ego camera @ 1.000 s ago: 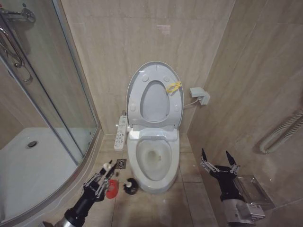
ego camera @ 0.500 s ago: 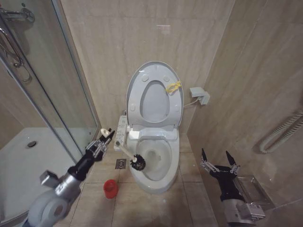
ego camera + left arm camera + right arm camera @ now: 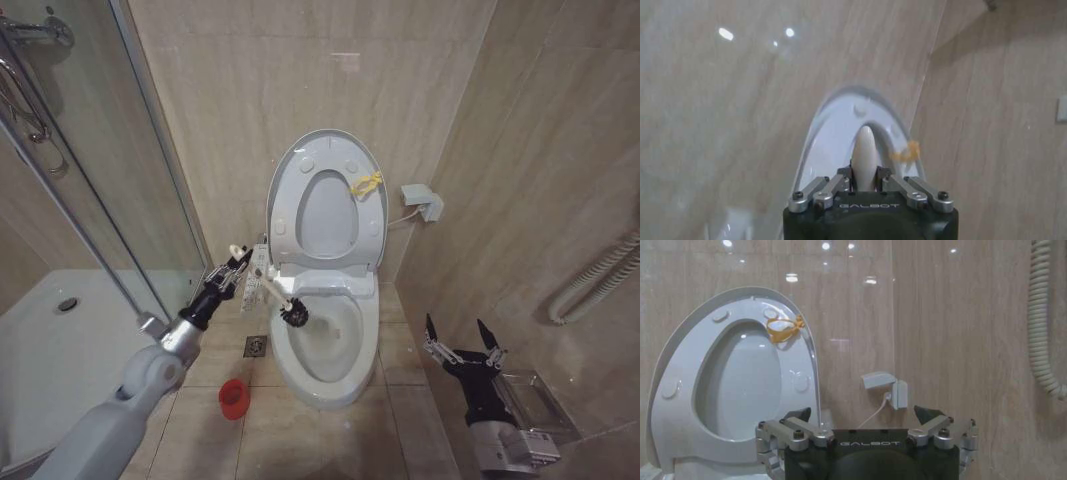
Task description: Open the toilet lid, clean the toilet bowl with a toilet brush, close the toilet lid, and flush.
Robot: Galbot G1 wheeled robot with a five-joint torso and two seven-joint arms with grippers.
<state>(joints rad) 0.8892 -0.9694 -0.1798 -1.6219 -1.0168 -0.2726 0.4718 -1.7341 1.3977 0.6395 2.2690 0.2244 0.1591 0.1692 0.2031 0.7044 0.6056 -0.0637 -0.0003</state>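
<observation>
The toilet lid point(image 3: 325, 215) stands raised against the wall together with the seat ring, a yellow tie point(image 3: 366, 184) at its edge. Below it the toilet bowl point(image 3: 335, 345) is uncovered. My left gripper point(image 3: 243, 258) is shut on the thin white handle of the toilet brush point(image 3: 294, 316), whose dark head hangs over the bowl's left rear rim. In the left wrist view the gripper point(image 3: 865, 177) clamps the white handle point(image 3: 865, 155) with the lid point(image 3: 833, 130) behind it. My right gripper point(image 3: 463, 340) is open and holds nothing, low at the toilet's right; from its wrist point(image 3: 863, 415) it faces the lid point(image 3: 740, 385).
A red holder cup point(image 3: 234, 398) stands on the floor tiles left of the pedestal, near a floor drain point(image 3: 256, 346). A glass shower enclosure and its white tray point(image 3: 60, 340) lie to the left. A control panel point(image 3: 255, 280), a wall socket point(image 3: 423, 203) and a coiled hose point(image 3: 590, 285) line the walls.
My left arm has lifted the brush from the floor by the red cup up and rightward. Its head has gone from beside the pedestal to over the bowl's rim. The right arm has not moved.
</observation>
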